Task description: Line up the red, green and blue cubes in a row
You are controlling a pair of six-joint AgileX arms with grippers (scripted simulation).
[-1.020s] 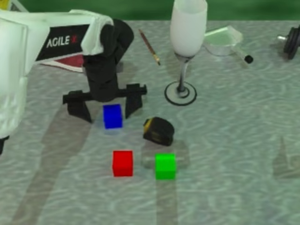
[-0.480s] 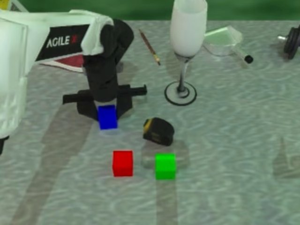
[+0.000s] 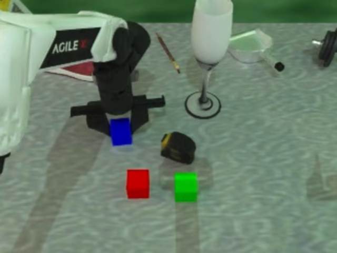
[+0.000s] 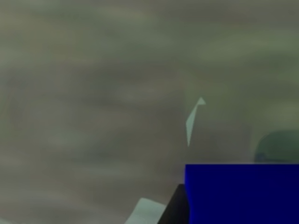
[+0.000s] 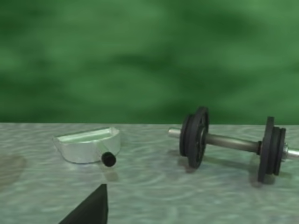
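A grey-green marbled table fills the top view, with a green backdrop along its far edge. The left arm reaches in from the left, and its jaws are closed tight on the blue cube, which shows between the black fingers just off the table, beyond the red cube and a little to its left. The red cube and the green cube already sit side by side in a near row, with a gap between them. So two of the three seem placed, and the blue cube has yet to be set in line, probably at an open end of the row.

A black-and-yellow tape measure lies just beyond the green cube. There is bare table to the left of the red cube and to the right of the green one. A wine glass, a pencil and a dumbbell stand well apart at the far side. The right arm is out of the top view; whether its jaws are open cannot be told.
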